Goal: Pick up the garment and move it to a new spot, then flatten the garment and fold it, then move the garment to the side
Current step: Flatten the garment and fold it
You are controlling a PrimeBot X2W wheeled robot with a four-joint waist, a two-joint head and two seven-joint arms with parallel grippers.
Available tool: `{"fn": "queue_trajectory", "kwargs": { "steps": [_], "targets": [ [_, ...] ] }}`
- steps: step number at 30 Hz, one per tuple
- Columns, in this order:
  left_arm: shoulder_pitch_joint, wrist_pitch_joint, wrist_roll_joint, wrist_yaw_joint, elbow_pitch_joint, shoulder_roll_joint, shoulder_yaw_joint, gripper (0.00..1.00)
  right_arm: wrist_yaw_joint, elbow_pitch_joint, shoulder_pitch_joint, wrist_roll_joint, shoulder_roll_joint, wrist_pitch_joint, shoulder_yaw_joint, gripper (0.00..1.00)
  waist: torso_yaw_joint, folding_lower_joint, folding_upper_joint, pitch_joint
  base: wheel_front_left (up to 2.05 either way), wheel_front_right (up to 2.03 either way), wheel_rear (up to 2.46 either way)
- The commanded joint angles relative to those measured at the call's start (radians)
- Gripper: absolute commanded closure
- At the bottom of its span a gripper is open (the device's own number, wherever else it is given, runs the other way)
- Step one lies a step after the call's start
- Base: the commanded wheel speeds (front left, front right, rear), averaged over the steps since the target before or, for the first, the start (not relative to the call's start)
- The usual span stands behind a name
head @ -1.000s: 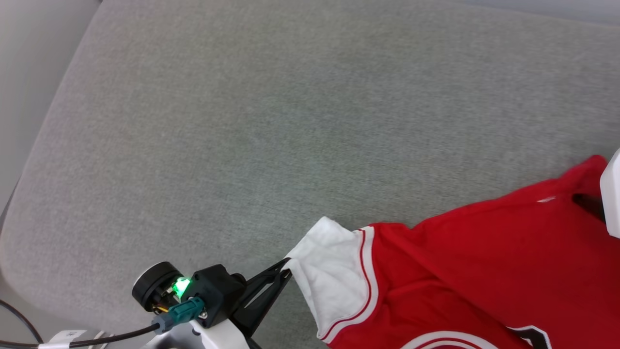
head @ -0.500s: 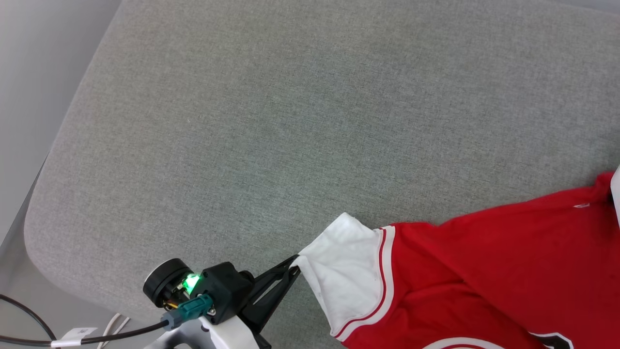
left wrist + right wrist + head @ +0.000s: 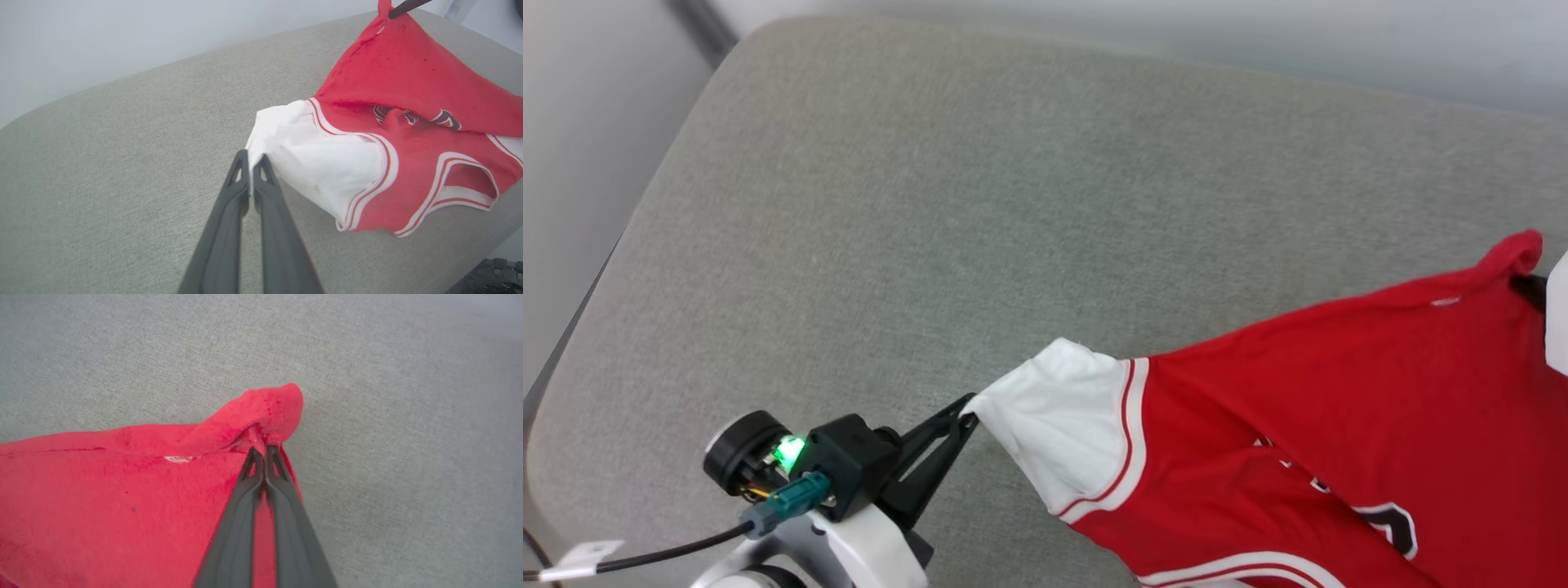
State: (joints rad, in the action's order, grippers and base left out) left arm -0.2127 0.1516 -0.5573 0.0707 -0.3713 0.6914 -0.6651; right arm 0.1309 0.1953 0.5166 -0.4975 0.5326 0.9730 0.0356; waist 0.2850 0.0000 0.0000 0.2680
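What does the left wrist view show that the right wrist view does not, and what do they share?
Left wrist view: the left tool shut on the white sleeve, plus striped trim and part of the black print. Right wrist view: the right tool shut on a bunched red corner, beside a small white mark. Shared: the red garment and the grey cushion.

Open passage is offered over the far and left parts of the grey cushion (image 3: 947, 212), up to its rounded far-left corner. The near-right part is barred by the garment (image 3: 1339, 384), which is drawn taut between the left gripper (image 3: 968, 418), clamped on the white sleeve, and the right gripper (image 3: 265, 449), clamped on a red corner. A black cable (image 3: 662, 557) is seen at the near-left corner.
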Motion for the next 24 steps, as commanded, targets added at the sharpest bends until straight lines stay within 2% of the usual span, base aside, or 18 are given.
{"fn": "queue_trajectory", "kwargs": {
  "steps": [1, 8, 14, 18, 24],
  "targets": [
    [-0.006, 0.002, 0.005, 0.008, -0.008, 0.014, 0.011, 1.0, -0.001, -0.003, 0.015, -0.013, -0.002, -0.024, -0.009, 1.0, -0.049, 0.0, 0.0, -0.057, 0.0, 0.0, 0.0],
    [-0.052, -0.009, 0.027, 0.033, -0.065, 0.072, 0.086, 1.0, 0.0, -0.093, 0.019, -0.086, 0.015, -0.142, -0.023, 1.0, -0.118, 0.0, 0.0, -0.144, 0.0, 0.0, 0.0],
    [-0.151, -0.028, 0.049, 0.057, -0.109, 0.107, 0.181, 1.0, 0.0, -0.215, 0.024, -0.111, 0.039, -0.208, -0.022, 1.0, -0.182, 0.0, 0.0, -0.204, 0.0, 0.0, 0.0],
    [-0.234, -0.029, 0.05, 0.058, -0.122, 0.13, 0.243, 1.0, 0.0, -0.293, 0.036, -0.121, 0.026, -0.233, -0.037, 1.0, -0.23, 0.0, 0.0, -0.232, 0.0, 0.0, 0.0],
    [-0.382, -0.013, 0.051, 0.034, -0.137, 0.162, 0.317, 1.0, 0.0, -0.405, 0.056, -0.132, -0.006, -0.253, -0.071, 1.0, -0.292, 0.0, 0.0, -0.236, 0.0, 0.0, 0.0]
  ]
}}
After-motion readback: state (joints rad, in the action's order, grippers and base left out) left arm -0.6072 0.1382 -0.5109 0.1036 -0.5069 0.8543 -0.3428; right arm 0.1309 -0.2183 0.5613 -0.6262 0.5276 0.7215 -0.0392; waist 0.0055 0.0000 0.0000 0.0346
